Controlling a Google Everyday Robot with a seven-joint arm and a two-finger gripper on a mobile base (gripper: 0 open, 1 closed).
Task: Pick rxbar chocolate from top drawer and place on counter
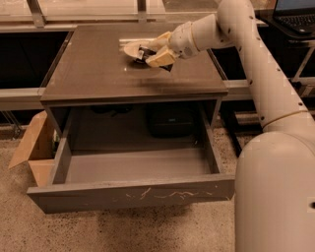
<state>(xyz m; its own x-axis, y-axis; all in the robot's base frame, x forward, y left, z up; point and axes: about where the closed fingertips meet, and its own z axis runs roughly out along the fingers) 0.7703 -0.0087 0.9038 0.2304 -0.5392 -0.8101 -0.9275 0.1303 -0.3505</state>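
Observation:
My gripper is low over the back of the counter, right of centre. Its cream fingers are opening around a small dark bar, the rxbar chocolate, just above the tabletop. The bar's left end lies at the edge of a cream round bowl. The top drawer is pulled fully out below the counter, and its grey inside holds dark things at the back. Its front panel has pale scuff marks.
An open cardboard box stands on the floor left of the drawer. A dark bag sits inside the drawer, at the back. A laptop is at the top right. My arm's white body fills the right side.

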